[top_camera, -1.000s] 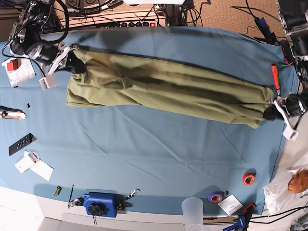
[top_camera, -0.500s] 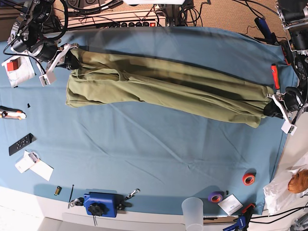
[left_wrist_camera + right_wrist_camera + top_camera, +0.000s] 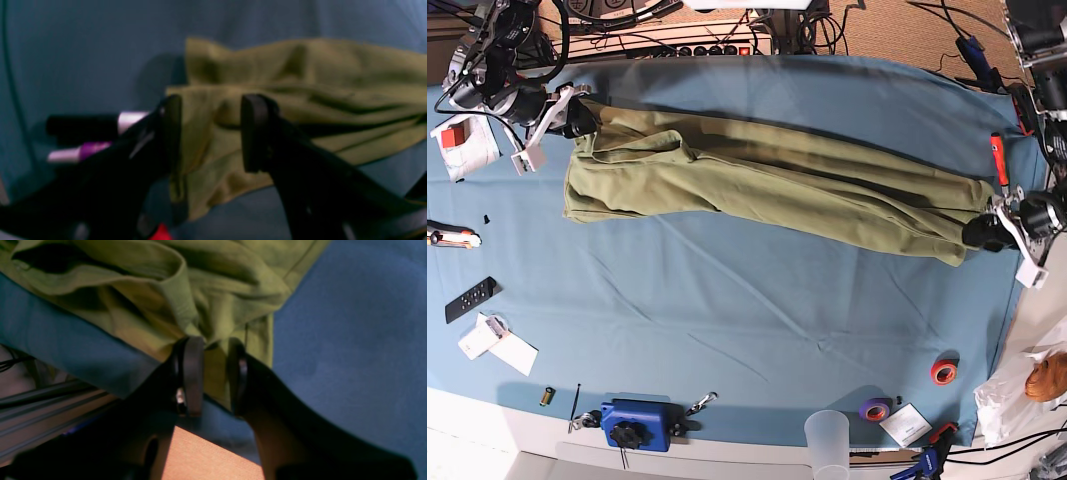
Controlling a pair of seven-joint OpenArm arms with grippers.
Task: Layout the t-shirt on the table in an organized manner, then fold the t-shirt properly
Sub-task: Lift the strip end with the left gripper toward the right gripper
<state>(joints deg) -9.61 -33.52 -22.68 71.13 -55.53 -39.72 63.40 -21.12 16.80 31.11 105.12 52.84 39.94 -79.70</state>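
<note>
Left gripper (image 3: 210,133): jaws parted around t-shirt (image 3: 767,190) hem, not pinching.
Right gripper (image 3: 215,373): jaws apart, cloth between.
Risk: retreating fingers could snag fabric, bunching it.

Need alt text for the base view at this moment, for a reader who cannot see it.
An olive-green t-shirt lies stretched in a long band across the far half of the teal table, one robot arm at each end. The right claw and left claw sit at the shirt's ends. Small tools, tape rolls and a blue clamp block line the near edge.
</note>
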